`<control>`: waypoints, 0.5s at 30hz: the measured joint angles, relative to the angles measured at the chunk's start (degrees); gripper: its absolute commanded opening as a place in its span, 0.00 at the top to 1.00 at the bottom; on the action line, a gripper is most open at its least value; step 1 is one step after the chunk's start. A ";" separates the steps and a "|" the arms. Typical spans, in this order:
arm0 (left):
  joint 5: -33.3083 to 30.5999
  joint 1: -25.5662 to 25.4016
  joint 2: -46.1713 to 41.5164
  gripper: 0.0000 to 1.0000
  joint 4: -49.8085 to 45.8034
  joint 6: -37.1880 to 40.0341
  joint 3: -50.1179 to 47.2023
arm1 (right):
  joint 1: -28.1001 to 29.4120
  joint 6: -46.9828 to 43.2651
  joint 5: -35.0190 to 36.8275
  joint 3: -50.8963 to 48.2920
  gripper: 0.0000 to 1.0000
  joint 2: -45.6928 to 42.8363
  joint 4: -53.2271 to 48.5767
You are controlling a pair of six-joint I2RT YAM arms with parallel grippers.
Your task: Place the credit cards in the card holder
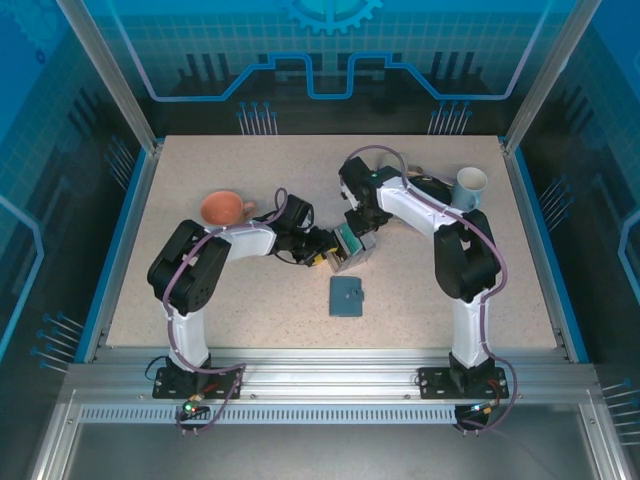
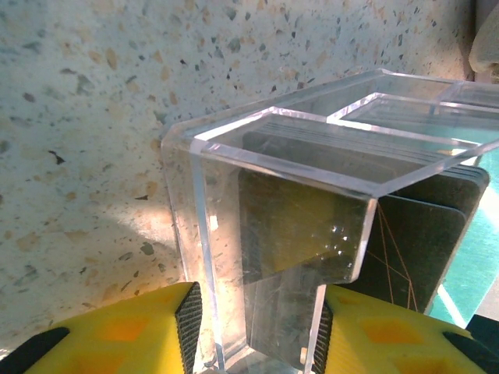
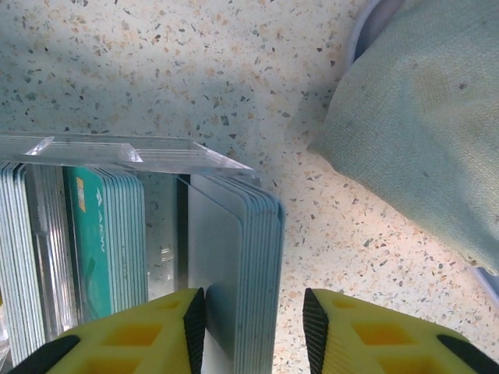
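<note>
left gripper (image 2: pixel 256 331): clenched on the end wall of the clear rack (image 2: pixel 203 234), a pad on either side. It is probably pinning the rack so it won't slide or tip.
right gripper (image 3: pixel 253 327): released. Jaws straddle the end stack of credit cards (image 3: pixel 234 265); one pad touches the stack and the other shows a gap, so no grasp yet.
credit cards: standing on edge in the rack, mid-worktop (image 1: pixel 200 300). Teal-green cards (image 3: pixel 97 234) fill the next slot. Upright edges suit a pinch.
card holder (image 1: pixel 347 296): closed and flat, just on the front-edge side of the rack, apart from both grippers.
step: card pickup, by my read; no card is at the holder.
risk: the jaws span the whole stack, so several cards may lift together.
clutter: green cloth (image 3: pixel 421 117) near the rack; orange cup (image 1: pixel 225 208) left of centre.
</note>
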 measured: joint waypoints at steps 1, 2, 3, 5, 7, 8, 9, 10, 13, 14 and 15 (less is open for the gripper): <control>0.00 0.00 0.00 0.57 0.02 -0.02 0.00 | -0.02 0.02 0.15 0.00 0.61 -0.13 -0.07; 0.00 0.00 0.00 0.57 0.02 -0.02 0.00 | 0.00 0.00 0.24 0.00 0.61 -0.31 -0.17; 0.00 0.00 0.00 0.57 0.02 0.00 0.00 | 0.00 0.02 0.39 0.00 0.60 -0.46 -0.22; 0.00 0.00 0.00 0.57 0.02 -0.02 0.00 | 0.00 0.02 0.74 0.00 0.59 -0.83 -0.26; 0.00 0.00 0.00 0.57 0.02 -0.02 0.00 | 0.00 0.02 1.09 0.00 0.57 -1.14 -0.42; 0.00 0.00 0.00 0.57 0.02 0.00 0.00 | 0.00 0.02 1.31 0.00 0.57 -1.18 -0.44; 0.00 -0.02 0.00 0.57 0.02 -0.02 0.00 | 0.00 0.00 1.51 0.00 0.58 -1.25 -0.46; 0.00 0.00 0.00 0.57 0.02 -0.02 0.00 | 0.00 0.00 1.68 0.00 0.59 -1.25 -0.48; 0.00 -0.02 0.00 0.57 0.04 0.00 0.00 | 0.11 -0.22 1.66 0.00 0.65 -1.27 -0.50; 0.00 -0.02 0.00 0.57 0.04 -0.02 0.00 | 0.22 -0.15 1.68 0.00 0.66 -1.27 -0.50; 0.00 -0.02 0.00 0.57 0.04 -0.02 0.00 | 0.33 -0.22 1.66 0.00 0.67 -1.27 -0.50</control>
